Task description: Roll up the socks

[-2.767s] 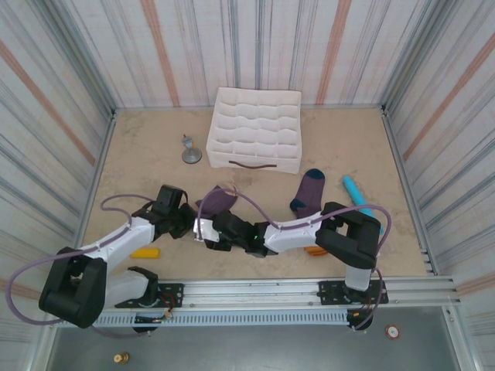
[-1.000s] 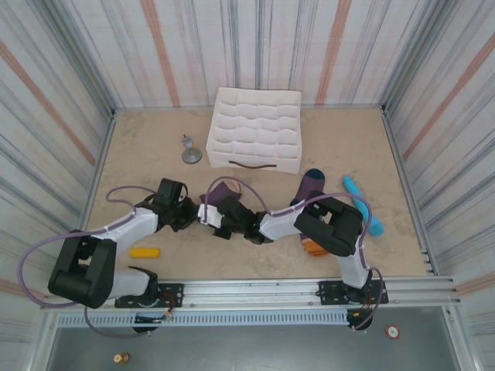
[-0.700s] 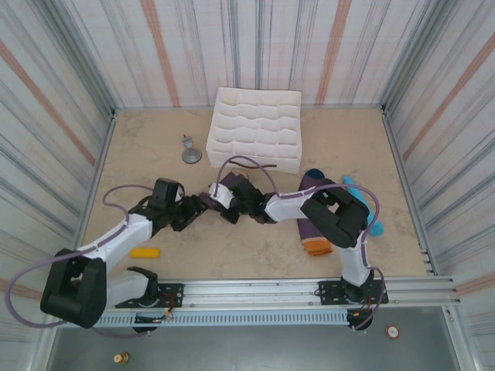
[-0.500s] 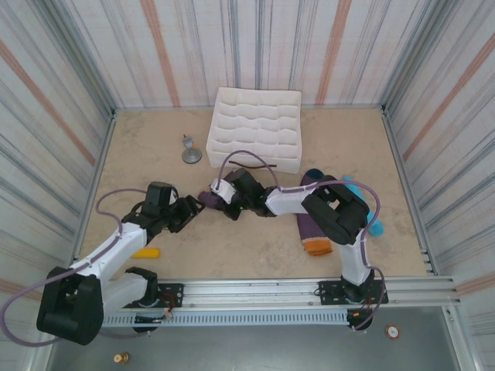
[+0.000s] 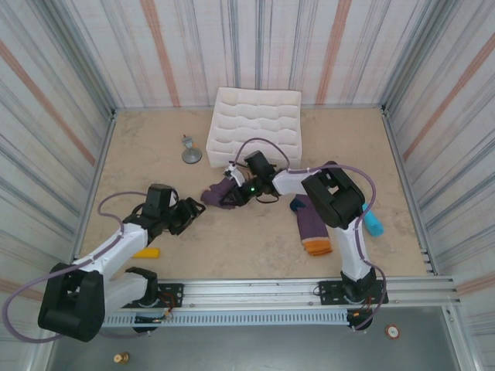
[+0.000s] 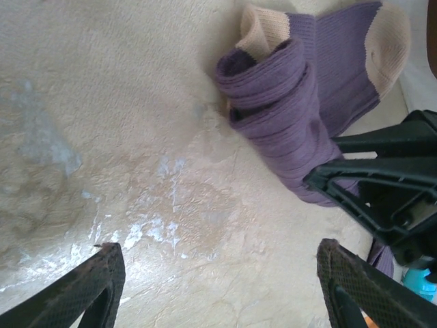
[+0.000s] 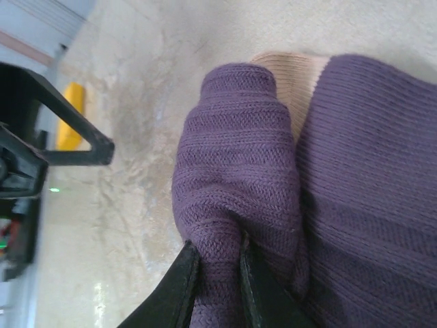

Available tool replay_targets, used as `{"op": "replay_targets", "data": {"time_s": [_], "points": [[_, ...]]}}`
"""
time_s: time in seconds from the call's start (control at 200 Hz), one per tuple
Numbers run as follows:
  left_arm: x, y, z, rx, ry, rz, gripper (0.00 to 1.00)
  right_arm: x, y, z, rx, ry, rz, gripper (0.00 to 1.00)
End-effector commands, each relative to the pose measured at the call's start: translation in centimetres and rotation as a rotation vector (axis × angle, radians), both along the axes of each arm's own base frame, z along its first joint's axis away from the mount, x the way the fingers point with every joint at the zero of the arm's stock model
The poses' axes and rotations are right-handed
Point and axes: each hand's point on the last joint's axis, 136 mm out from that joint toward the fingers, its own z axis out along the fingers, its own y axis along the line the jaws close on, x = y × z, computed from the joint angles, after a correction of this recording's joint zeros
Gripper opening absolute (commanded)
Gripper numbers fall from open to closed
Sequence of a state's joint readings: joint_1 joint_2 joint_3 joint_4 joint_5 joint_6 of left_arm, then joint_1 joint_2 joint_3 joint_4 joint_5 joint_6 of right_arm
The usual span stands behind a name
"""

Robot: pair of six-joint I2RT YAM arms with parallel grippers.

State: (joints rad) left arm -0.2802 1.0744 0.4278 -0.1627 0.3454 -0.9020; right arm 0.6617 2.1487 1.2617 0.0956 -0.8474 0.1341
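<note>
One purple sock lies half rolled on the table in front of the white box; in the left wrist view this rolled sock shows a tan cuff and toe. My right gripper is shut on a fold of it, the fingers pinching the purple knit low in the right wrist view. My left gripper stands open to the left of the sock, apart from it, with bare table between its fingers. The second sock lies flat on the right, orange cuff toward me.
A white compartment box stands at the back centre. A small grey stand is left of it. A yellow block lies near the left arm, and a teal cylinder lies right of the flat sock.
My right gripper has dragged the sock back and to the right, toward the box. My left gripper has let go and opened. The flat sock's orange cuff is now uncovered.
</note>
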Motion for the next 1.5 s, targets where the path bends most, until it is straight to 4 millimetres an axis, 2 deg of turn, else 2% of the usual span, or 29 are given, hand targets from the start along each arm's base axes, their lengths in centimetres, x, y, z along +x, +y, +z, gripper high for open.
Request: {"op": "replay_targets", "data": {"time_s": [0.0,0.2,0.406,0.786,1.067,1.353,1.498], "points": [[-0.1,0.0,-0.4,-0.017,0.009,0.006,0.76,-2.3,-2.0,-3.5,-0.084,0.368,-0.052,0.02],[-0.1,0.0,-0.4,-0.022,0.001,0.012,0.75,-0.3,-3.3,-3.9,-0.045,0.521,-0.183,0.02],[0.2,-0.4,-0.4,-0.032,-0.002,0.007,0.75,0.8,-4.2,-6.0,-0.124,0.671,-0.313,0.02],[0.7,-1.0,-0.5,-0.014,-0.035,0.013,0.74,0.7,-6.4,-9.3,-0.273,0.836,-0.539,0.01],[3.7,-2.0,-0.2,-0.023,-0.100,0.030,0.73,-0.4,-6.6,-9.5,-0.290,0.836,-0.521,0.02],[7.7,-5.0,0.0,-0.047,-0.130,0.057,0.75,-0.8,-7.0,-10.1,-0.299,0.827,-0.527,0.02],[8.7,-5.1,-0.6,-0.027,-0.130,0.119,0.72,-0.7,-6.9,-10.0,-0.293,0.824,-0.528,0.02]]}}
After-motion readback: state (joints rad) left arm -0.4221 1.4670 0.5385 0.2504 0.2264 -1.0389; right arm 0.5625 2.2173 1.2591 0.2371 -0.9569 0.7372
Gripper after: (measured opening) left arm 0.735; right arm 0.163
